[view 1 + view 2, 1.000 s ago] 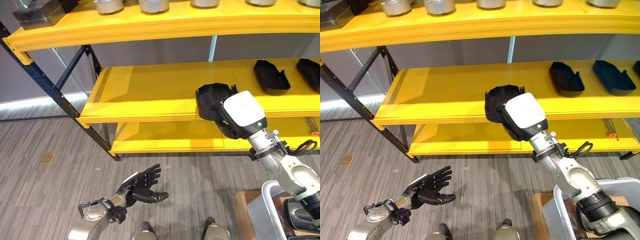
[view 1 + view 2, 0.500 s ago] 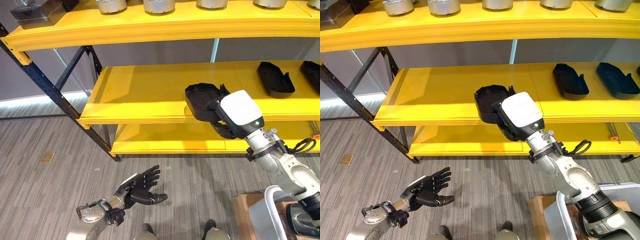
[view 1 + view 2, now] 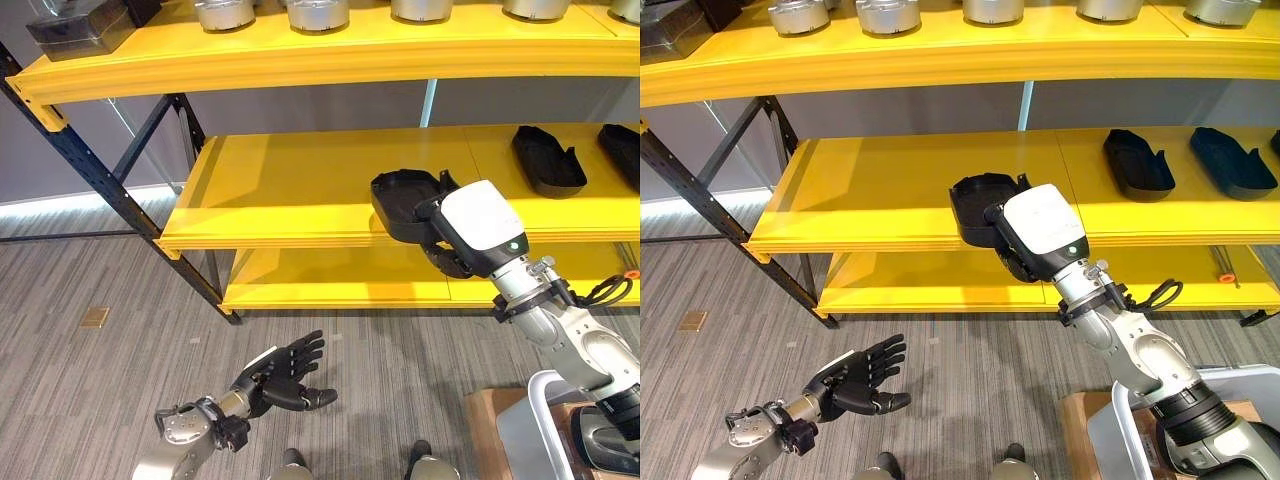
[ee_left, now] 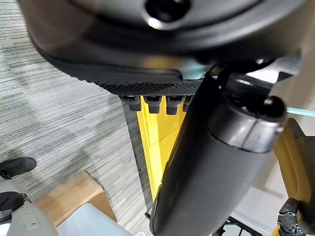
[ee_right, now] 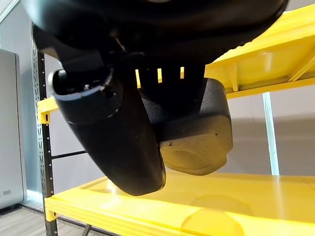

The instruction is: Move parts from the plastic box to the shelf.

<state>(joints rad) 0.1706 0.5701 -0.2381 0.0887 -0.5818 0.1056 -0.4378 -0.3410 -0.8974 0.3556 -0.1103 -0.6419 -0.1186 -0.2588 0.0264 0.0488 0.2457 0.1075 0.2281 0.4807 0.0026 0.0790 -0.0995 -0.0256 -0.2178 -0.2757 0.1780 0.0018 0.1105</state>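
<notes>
Left hand [image 3: 283, 372] fingers [image 3: 305, 349] spread straight, holding nothing, high over the floor [image 3: 100, 380]. Plastic box [image 3: 1120, 440] at near right. Right hand [image 3: 1012, 262] fingers closed on the black part [image 3: 405, 203], holding it. Part held above the front edge of the middle shelf [image 3: 300, 180]. Two more black parts [image 3: 1139, 163] farther right on that shelf. Metal pots [image 3: 318, 13] on the top shelf [image 3: 940, 60].
</notes>
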